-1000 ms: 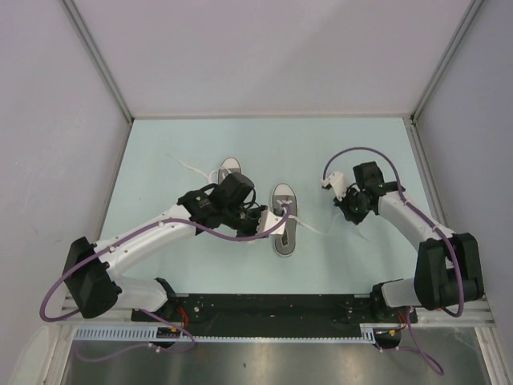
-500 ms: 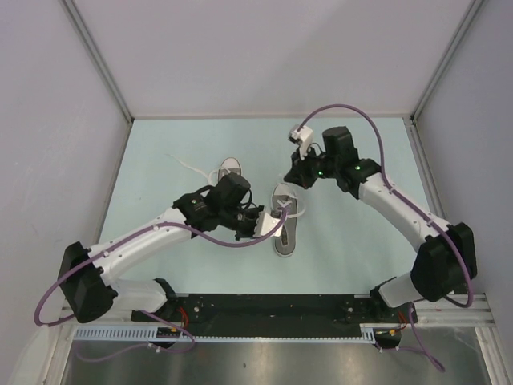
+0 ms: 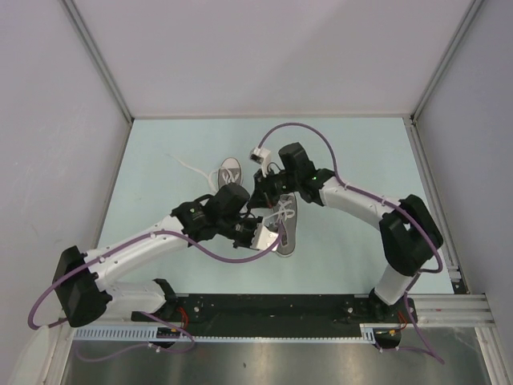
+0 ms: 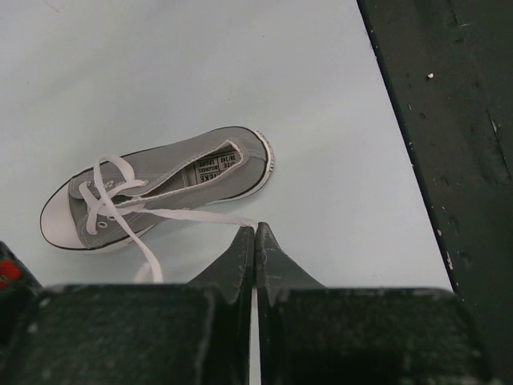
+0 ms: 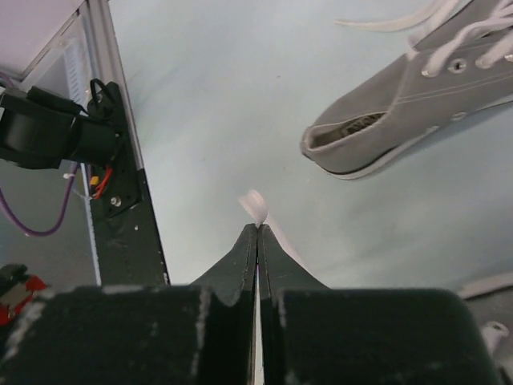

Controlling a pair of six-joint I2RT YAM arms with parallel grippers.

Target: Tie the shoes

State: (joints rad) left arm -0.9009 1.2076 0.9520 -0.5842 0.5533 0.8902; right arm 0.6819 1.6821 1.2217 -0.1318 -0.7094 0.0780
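Observation:
Two grey sneakers with white toe caps lie mid-table. The right shoe (image 3: 286, 226) lies beside both grippers. The left shoe (image 3: 229, 170) shows only its toe past my left arm. My left gripper (image 3: 271, 234) is shut on a white lace (image 4: 200, 215) that runs taut from the shoe (image 4: 168, 180) to the gripper (image 4: 256, 228). My right gripper (image 3: 258, 196) is between the two shoes. In the right wrist view the right gripper (image 5: 257, 226) is shut on a blurred white lace end (image 5: 255, 204), with a shoe (image 5: 401, 112) at the upper right.
The left shoe's loose lace (image 3: 186, 165) trails to the far left. The black base rail (image 3: 264, 309) runs along the near edge and shows in the wrist views (image 4: 449, 120) (image 5: 120, 184). Grey walls (image 3: 48, 120) close in the pale table.
My right arm has swung from the right side of the table leftwards to above the shoes. My left gripper has shifted a little nearer with the lace.

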